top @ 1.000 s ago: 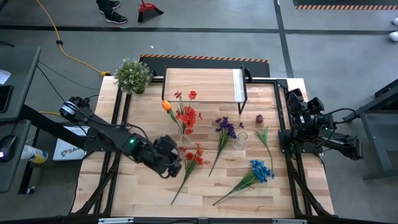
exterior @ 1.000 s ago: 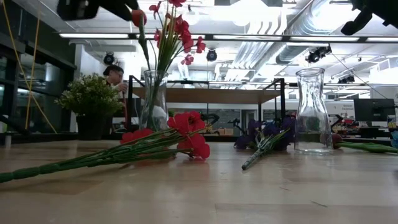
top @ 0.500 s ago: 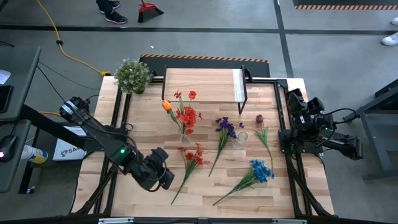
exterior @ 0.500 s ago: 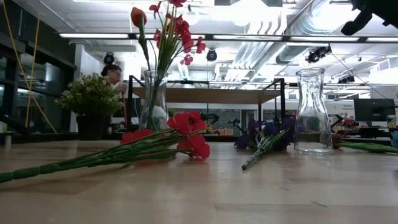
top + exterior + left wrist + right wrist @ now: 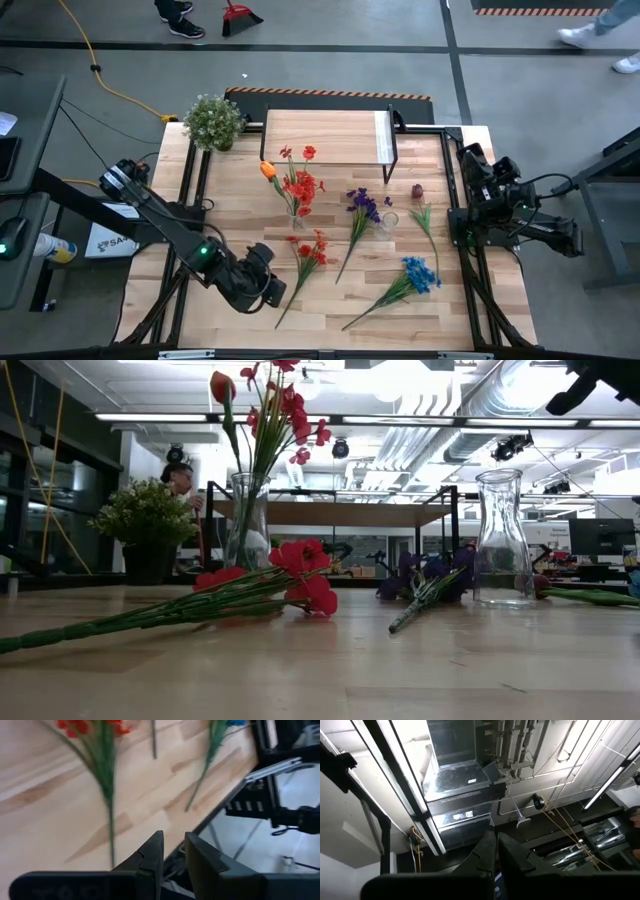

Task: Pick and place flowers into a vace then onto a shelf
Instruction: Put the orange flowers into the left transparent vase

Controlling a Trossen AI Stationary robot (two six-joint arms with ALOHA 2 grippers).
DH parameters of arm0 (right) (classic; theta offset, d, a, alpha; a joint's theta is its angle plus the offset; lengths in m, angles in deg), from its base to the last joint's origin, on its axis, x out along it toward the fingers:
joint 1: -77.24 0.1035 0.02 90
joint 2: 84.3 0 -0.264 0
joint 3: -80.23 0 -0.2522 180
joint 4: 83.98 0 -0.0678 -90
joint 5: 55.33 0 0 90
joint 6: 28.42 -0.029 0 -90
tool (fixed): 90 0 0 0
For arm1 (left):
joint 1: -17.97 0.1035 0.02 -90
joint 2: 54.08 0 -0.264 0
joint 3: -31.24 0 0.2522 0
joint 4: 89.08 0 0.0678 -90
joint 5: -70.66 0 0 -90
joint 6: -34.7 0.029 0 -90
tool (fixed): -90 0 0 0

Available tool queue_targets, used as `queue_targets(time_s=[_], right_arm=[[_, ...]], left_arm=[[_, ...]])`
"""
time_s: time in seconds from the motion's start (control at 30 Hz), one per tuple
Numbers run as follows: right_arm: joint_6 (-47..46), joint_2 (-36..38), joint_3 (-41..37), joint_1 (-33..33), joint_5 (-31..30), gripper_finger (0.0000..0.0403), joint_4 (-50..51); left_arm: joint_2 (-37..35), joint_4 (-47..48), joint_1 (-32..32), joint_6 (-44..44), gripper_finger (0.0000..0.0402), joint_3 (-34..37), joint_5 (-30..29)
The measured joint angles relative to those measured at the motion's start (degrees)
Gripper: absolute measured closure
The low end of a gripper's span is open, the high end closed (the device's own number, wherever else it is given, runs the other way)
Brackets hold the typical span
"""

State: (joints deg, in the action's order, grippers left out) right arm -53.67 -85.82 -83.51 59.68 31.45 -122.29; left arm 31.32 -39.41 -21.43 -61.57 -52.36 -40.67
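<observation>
A glass vase [image 5: 298,205] [image 5: 247,520] stands mid-table, holding red flowers and an orange tulip [image 5: 267,170]. A red flower [image 5: 305,262] [image 5: 270,585] lies flat on the wood, and its stem [image 5: 110,827] shows in the left wrist view. Purple [image 5: 360,215] and blue [image 5: 405,280] bunches and a rosebud [image 5: 418,190] also lie flat. My left gripper [image 5: 270,290] [image 5: 173,836] hovers left of the lying red flower's stem, narrowly open and empty. My right gripper [image 5: 473,165] [image 5: 496,836] is parked at the right edge, shut, pointing at the ceiling.
A second, empty glass vase [image 5: 389,222] [image 5: 500,540] stands right of centre. The wood-topped shelf [image 5: 325,137] sits at the far side, and the potted plant [image 5: 213,120] at the far left corner. Bare wood lies along the near edge. A person shows in the room behind.
My left gripper has moved away from the lying red flower's heads toward the table's near edge and has left the low view. The flowers and vases have stayed where they were.
</observation>
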Motion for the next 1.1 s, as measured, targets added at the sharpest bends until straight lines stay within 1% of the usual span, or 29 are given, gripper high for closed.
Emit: queue_targets(time_s=[0.07,0.27,0.53,0.7,0.8,1.0,1.1], right_arm=[[0.0,-0.01,0.0,-0.01,0.01,0.0391,0.54],[0.0,0.02,0.02,-0.02,0.04,0.0391,1.63],[0.0,0.02,0.02,-0.02,-0.04,0.0391,1.97],[-0.24,-0.02,0.01,-0.02,0.02,0.0391,1.84],[-0.26,-0.02,0.01,-0.02,-0.03,0.0391,1.75],[-0.26,-0.02,0.01,-0.01,-0.03,0.0391,1.75],[-0.26,-0.02,0.02,0.0,0.0,0.0391,1.79]], left_arm=[[0.53,1.49,-0.04,0.13,0.0289,0.26,-0.15],[3.25,-0.11,0.02,0.44,0.0289,0.03,-0.38],[6.27,1.54,0.02,0.2,0.0289,0.16,-0.07],[6.48,2.77,0.02,0.0,0.0282,0.11,-0.3],[6.48,3.53,0.02,-0.17,0.0249,0.15,-1.42],[6.48,4.33,0.02,-0.09,0.0142,0.15,-1.76],[6.48,4.54,0.02,0.0,0.0099,0.15,-2.66]])
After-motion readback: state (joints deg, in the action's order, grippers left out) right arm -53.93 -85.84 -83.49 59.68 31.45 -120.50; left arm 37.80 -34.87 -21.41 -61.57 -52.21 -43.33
